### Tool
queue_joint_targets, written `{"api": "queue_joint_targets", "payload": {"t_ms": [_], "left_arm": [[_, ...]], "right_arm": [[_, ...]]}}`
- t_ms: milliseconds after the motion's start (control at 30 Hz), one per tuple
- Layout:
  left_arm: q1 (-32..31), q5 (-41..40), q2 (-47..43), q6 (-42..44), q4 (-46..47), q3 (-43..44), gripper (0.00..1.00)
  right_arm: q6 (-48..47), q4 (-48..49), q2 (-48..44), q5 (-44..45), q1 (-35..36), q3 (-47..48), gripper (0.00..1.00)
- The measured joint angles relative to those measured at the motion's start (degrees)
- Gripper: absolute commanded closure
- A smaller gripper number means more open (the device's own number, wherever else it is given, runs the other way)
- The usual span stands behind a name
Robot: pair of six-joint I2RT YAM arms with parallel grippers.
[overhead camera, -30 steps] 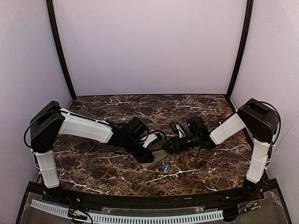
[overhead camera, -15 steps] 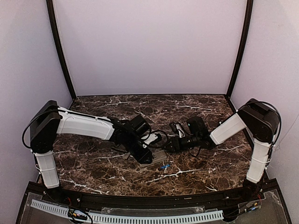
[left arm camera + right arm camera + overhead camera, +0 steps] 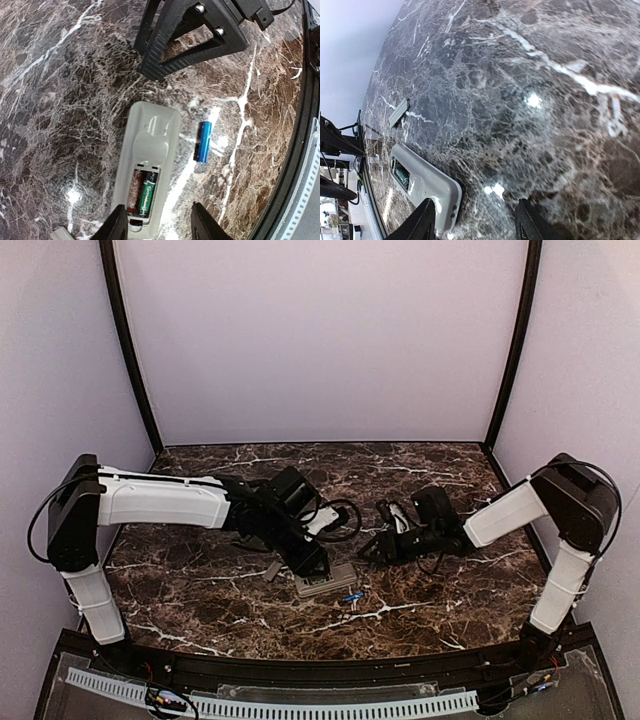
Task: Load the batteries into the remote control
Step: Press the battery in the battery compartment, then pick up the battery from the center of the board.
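Remote control point(image 3: 148, 150) lies grey back up on the bench point(image 3: 55, 105), its recess point(image 3: 141, 192) uncovered. What looks like a green cell point(image 3: 146, 196) sits in one slot; the brownish item beside it cannot be identified. One blue battery point(image 3: 203, 142) lies loose on the bench just beside the remote control.

Left gripper point(image 3: 159, 226) hangs over the recess end, jaws spread, holding nothing. Right gripper point(image 3: 476, 225) stands near the other end, jaws spread and empty.

Judged step: loading unfinished. The next move calls for pinching the loose battery, matching polarity, and seating it in a free slot.
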Motion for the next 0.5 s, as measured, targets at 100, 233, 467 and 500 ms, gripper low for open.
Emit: {"api": "queue_joint_targets", "payload": {"t_ms": [100,233,467,500], "left_arm": [[-1.2,0.81,-0.61,2.86,0.0,0.0,0.55],[-4.98,1.46,-0.24,6.43,-1.01,0.59,0.55],[-8.46,1.05,6.69,9.84,-3.58,8.63,0.6],[-8.52,0.74,7.96,10.05,-3.91,9.86,0.6]], "right_arm": [[-0.37,-2.12,-3.43,0.31,-1.05,-2.21,0.44],[-0.76,-2.91,-8.28,0.2,-2.67,-5.44,0.44],[-1.55,-4.11,-16.13,-0.09,-5.33,-10.36,0.46],[-1.73,-4.48,-17.11,-0.09,-5.57,-10.78,0.47]]}}
